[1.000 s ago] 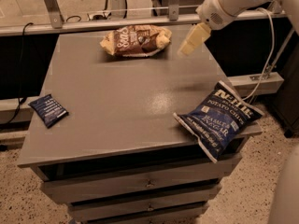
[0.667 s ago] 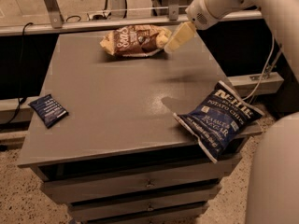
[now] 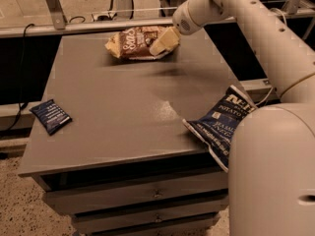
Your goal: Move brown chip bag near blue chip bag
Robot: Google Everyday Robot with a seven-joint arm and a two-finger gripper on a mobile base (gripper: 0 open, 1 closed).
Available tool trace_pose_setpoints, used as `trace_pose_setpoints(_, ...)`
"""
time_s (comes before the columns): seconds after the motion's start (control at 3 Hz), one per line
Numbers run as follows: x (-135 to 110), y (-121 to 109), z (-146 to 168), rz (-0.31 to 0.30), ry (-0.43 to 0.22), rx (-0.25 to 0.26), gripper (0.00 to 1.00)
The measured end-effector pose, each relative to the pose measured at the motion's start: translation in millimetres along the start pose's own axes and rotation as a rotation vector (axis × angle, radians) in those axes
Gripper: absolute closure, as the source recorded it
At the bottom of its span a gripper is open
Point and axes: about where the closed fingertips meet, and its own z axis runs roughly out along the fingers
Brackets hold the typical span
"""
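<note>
The brown chip bag (image 3: pixel 132 43) lies at the far middle of the grey table (image 3: pixel 123 107), crinkled, with tan ends and white script. The blue chip bag (image 3: pixel 221 124) lies at the table's right front edge, partly hidden by my arm's bulk. My gripper (image 3: pixel 164 42) hangs over the brown bag's right end, close above or touching it.
A small flat dark blue packet (image 3: pixel 50 115) lies near the table's left edge. Drawers sit below the tabletop. My white arm (image 3: pixel 266 38) sweeps down the right side and fills the lower right corner. A rail and cables run behind the table.
My gripper has moved left from beside the brown bag to over its right end. The arm has swung closer to the camera. The bags have not moved.
</note>
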Motion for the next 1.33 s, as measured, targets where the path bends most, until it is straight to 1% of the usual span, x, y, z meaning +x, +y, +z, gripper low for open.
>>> trace_pose_setpoints(0.33,-5,6,35,0.018,0.009,-0.024,0.0)
trace_pose_setpoints(0.67,-3,10,54,0.027,0.017,-0.038,0.16)
trace_pose_setpoints(1.0,0,10,60,0.031,0.017,-0.043,0.38)
trace_pose_setpoints(1.33,2,9,57,0.024,0.016,-0.042,0.62)
